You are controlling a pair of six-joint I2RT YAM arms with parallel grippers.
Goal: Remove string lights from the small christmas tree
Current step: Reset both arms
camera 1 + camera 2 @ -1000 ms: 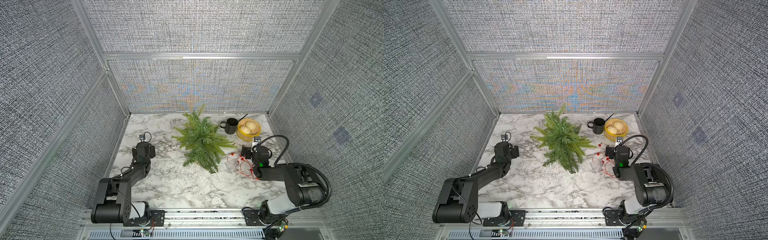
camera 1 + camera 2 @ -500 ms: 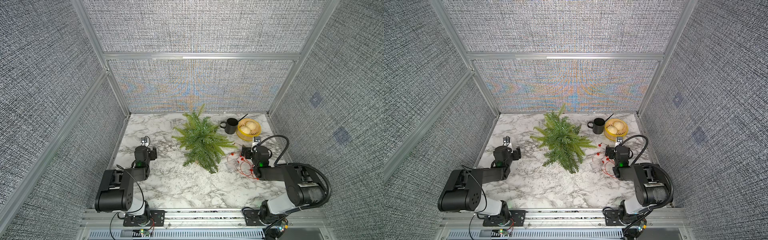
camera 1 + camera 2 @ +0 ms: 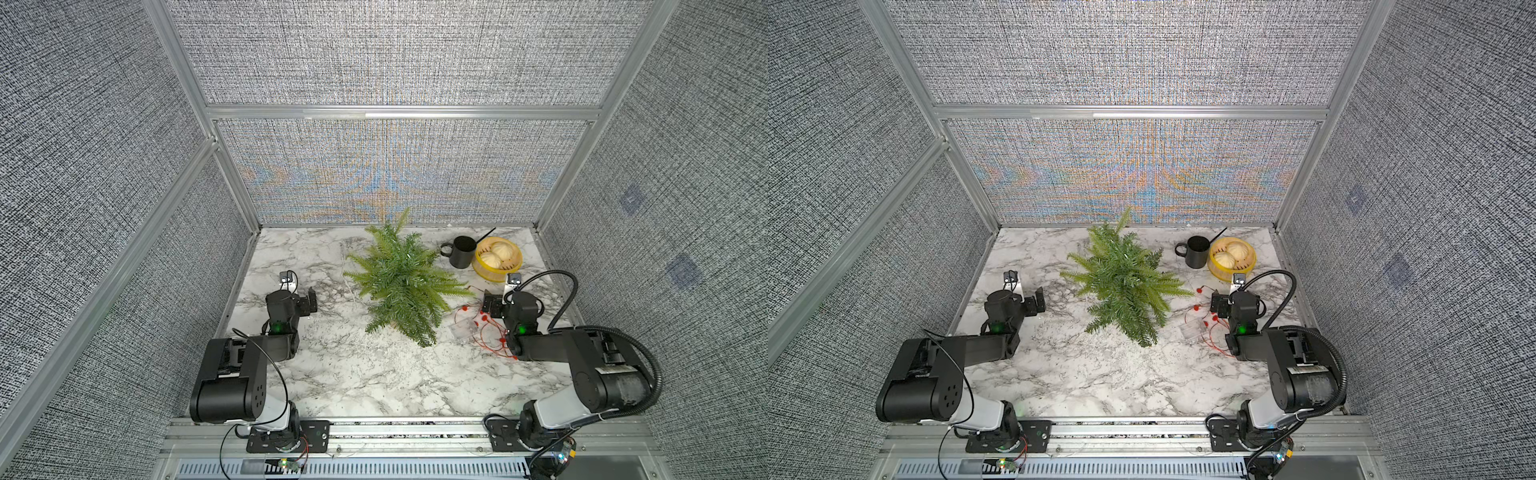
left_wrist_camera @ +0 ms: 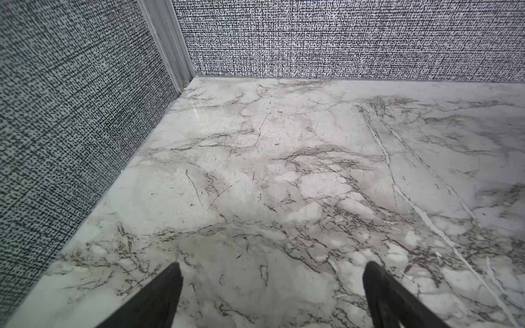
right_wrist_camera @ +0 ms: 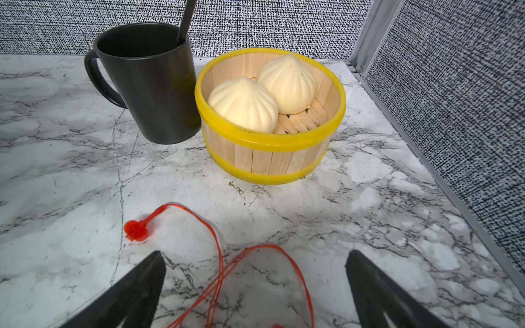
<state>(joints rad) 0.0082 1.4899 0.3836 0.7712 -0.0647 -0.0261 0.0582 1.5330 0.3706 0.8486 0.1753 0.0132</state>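
Red string lights (image 3: 484, 319) lie by the bench's (image 3: 353, 374) right edge beside the small christmas tree (image 3: 399, 286), seemingly fully off; left pincer (image 4: 272, 267) and right pincer (image 5: 254, 254) gape wide, empty.

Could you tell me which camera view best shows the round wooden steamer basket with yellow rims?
The right wrist view: the yellow-rimmed wooden steamer basket sits close and sharp, two pale buns inside. Both top views show it small, from above, beside the black mug. The left wrist view misses it.
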